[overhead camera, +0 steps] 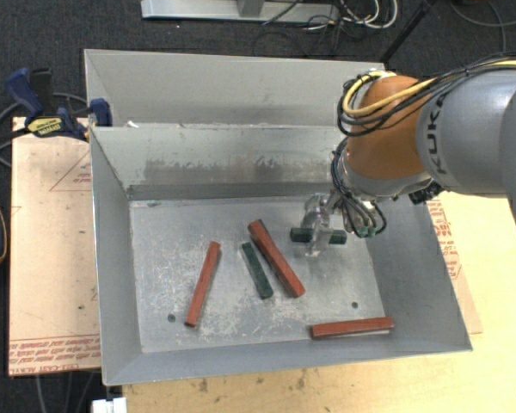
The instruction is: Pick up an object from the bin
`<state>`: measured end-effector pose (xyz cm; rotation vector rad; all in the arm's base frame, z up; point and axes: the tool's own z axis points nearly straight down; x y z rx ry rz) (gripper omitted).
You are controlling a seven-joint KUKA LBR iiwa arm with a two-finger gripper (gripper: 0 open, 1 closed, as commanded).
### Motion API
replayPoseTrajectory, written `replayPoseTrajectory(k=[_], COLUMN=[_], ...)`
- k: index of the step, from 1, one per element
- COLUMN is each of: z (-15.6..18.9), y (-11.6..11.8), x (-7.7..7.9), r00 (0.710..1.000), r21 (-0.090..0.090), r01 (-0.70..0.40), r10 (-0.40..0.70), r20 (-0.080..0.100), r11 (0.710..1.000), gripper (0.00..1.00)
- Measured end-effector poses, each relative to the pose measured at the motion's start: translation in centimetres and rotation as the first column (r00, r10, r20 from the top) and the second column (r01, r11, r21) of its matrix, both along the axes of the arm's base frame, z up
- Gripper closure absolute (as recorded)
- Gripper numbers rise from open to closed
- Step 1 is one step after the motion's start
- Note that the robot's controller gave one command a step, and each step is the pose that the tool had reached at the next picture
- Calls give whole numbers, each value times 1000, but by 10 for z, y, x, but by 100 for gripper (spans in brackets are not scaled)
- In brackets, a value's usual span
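Scuffed grey bin (pixel 155 325), dark carpet (pixel 34 15) behind. Hand (pixel 320 233) low right of centre, at a small green piece (pixel 302 232); can't tell its grip.

Readable text: the KUKA logo on the robot arm

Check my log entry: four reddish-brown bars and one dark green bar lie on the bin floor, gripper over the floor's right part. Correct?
Not quite. The camera view shows three reddish-brown bars, not four: the left bar, the middle bar and the bar by the near wall. The rest holds: one dark green bar lies on the floor, and the gripper is over its right part.
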<state>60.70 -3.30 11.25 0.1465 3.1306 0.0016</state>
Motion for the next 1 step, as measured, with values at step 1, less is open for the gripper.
replayPoseTrajectory(k=[1], z=[86], y=[0], x=[3], r00=[1000], r21=[0], r01=[-1], r10=[1], r20=[4], r11=[1000], gripper=[100])
